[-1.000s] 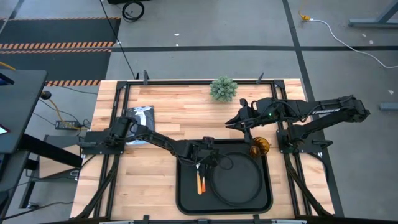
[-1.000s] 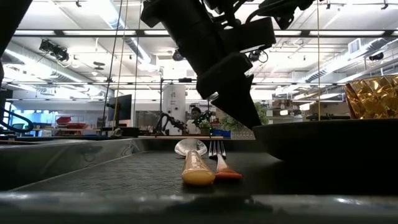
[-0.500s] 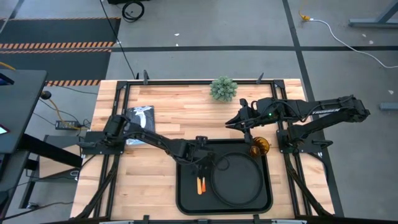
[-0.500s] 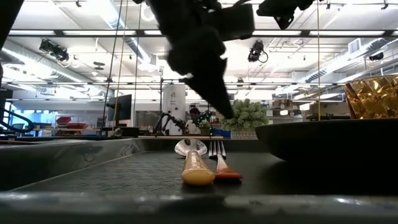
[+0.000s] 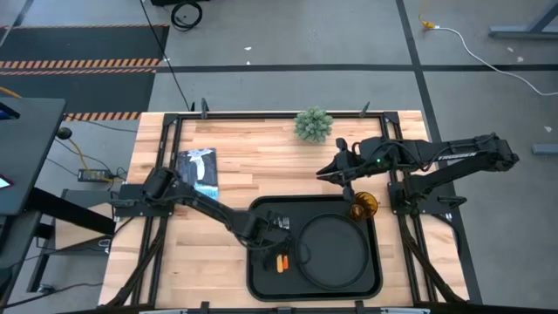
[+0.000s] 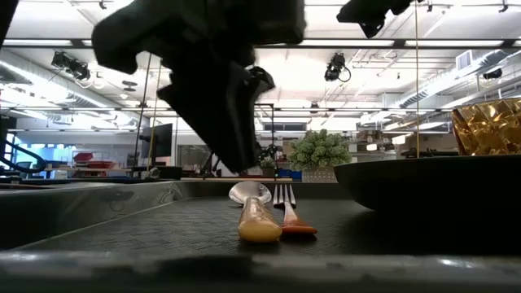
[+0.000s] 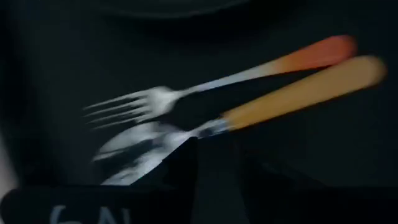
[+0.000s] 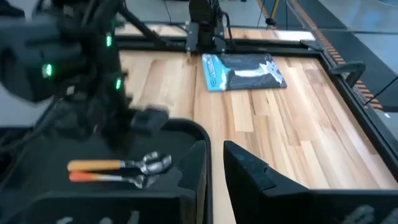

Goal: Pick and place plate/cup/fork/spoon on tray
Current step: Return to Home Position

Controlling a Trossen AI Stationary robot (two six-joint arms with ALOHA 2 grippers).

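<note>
The black tray (image 5: 256, 281) lies at the table's near middle. The round black plate (image 5: 331, 253) rests on its right half. The orange-handled spoon (image 7: 280, 99) and fork (image 7: 186, 93) lie side by side flat on the tray's left half (image 5: 279, 262), left of the plate. The amber cup (image 5: 364, 207) stands upright at the tray's far right corner. My left gripper (image 5: 275, 228) hovers just above the tray, over the cutlery's far ends, touching nothing. My right gripper (image 5: 338, 172) is open and empty above the table, past the tray's far edge.
A small green plant (image 5: 313, 125) stands near the table's far edge. A blue and white packet (image 5: 199, 166) lies on the wood at the far left. Bare wood shows left of the tray and between the tray and the plant.
My left gripper has drawn back from over the spoon and fork toward the table's left and near edges. The spoon and fork lie still on the tray. My right arm has kept still.
</note>
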